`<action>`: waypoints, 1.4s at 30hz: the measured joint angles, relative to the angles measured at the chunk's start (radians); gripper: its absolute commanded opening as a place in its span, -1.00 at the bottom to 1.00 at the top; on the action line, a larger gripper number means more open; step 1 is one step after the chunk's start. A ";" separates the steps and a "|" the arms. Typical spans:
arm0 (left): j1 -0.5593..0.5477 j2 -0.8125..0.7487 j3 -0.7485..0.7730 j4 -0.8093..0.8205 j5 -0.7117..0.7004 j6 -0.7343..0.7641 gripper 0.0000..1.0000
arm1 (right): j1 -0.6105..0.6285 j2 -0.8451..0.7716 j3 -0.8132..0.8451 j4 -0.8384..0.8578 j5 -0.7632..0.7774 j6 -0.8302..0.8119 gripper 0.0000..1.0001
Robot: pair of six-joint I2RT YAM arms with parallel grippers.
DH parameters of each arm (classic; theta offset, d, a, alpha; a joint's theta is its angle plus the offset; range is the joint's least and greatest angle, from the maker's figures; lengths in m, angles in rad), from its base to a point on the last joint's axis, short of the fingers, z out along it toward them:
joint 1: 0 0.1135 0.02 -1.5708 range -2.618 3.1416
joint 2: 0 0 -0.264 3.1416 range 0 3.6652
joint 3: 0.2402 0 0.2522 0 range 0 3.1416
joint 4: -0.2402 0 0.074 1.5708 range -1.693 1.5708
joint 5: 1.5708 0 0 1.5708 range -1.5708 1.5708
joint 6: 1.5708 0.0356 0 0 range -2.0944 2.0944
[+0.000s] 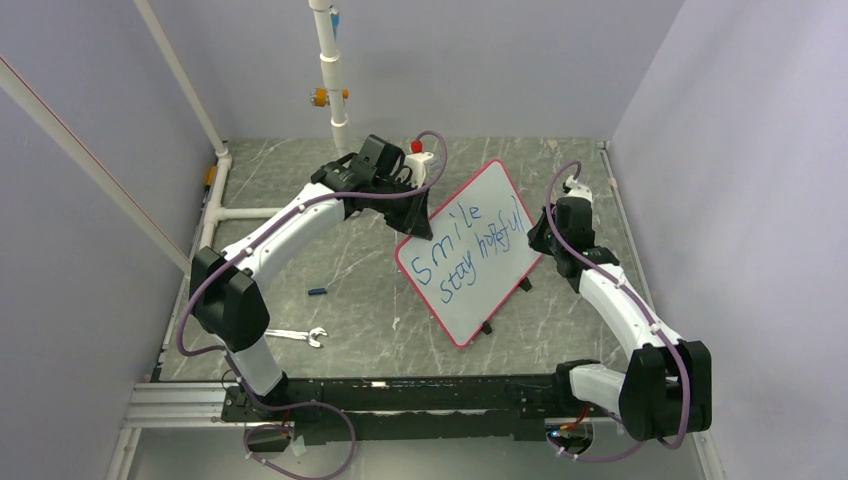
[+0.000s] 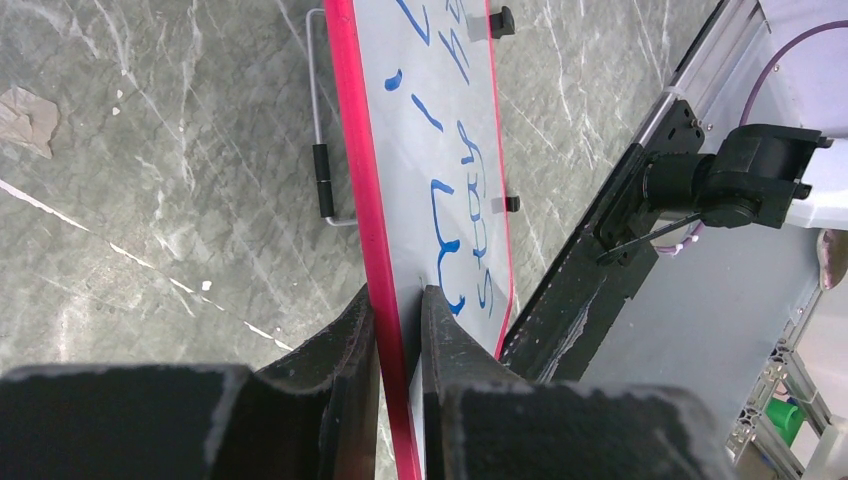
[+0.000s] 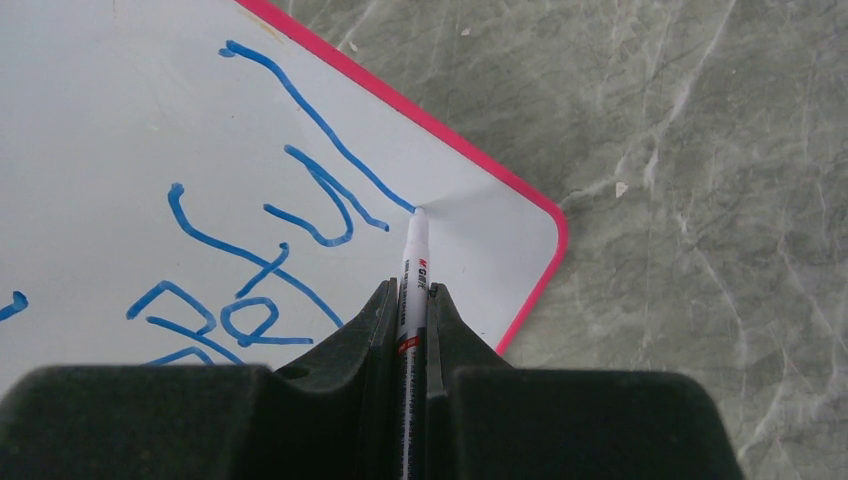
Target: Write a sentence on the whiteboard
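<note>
The whiteboard point(image 1: 478, 300) stands tilted on the table point(image 1: 370, 290), between the two arms, with its writing side facing up and toward the camera above.

The left fingers point(image 2: 350, 330) are pinched tight on the red rim point(image 2: 345, 120) at one end of the board, one finger on each side. I think they do this so the board does not slide or tip when the pen pushes on it.

The right fingers point(image 3: 370, 320) squeeze a thin white marker point(image 3: 414, 250), and it points straight out from between them. Its tip touches the board near a round corner, right at the bottom of the last blue line. Holding it straight like that likely helps the tip press flat and draw neatly.

The sentence point(image 1: 470, 245) sits in two blue lines on the board. It reads "Smile stay hopeful", with thin, wobbly letters. It looks almost finished or finished.

A wrench point(image 1: 300, 337) lies on the table well apart from the board, near the left arm. Nobody needs it for writing.
</note>
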 measured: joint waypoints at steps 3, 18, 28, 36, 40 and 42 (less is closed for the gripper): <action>0.000 0.000 0.000 0.000 0.000 -0.002 -1.00 | -0.001 0.000 -0.002 0.000 0.004 0.000 -1.00; 0.000 0.000 0.000 0.000 0.000 -0.001 -1.00 | -0.030 0.022 -0.009 0.000 0.012 0.000 -1.00; 0.000 0.000 0.000 0.000 0.000 0.000 -1.00 | -0.039 0.061 0.058 -0.004 0.009 -0.001 -1.00; 0.000 0.000 0.000 0.005 0.000 0.003 -1.00 | -0.038 0.031 0.089 -0.042 -0.007 -0.001 -1.00; 0.000 0.000 0.000 0.009 0.001 0.006 -1.00 | -0.037 -0.060 0.090 -0.093 -0.007 -0.002 -1.00; 0.000 0.000 0.000 0.009 0.000 0.008 -1.00 | -0.036 -0.111 0.095 -0.118 -0.007 -0.002 -1.00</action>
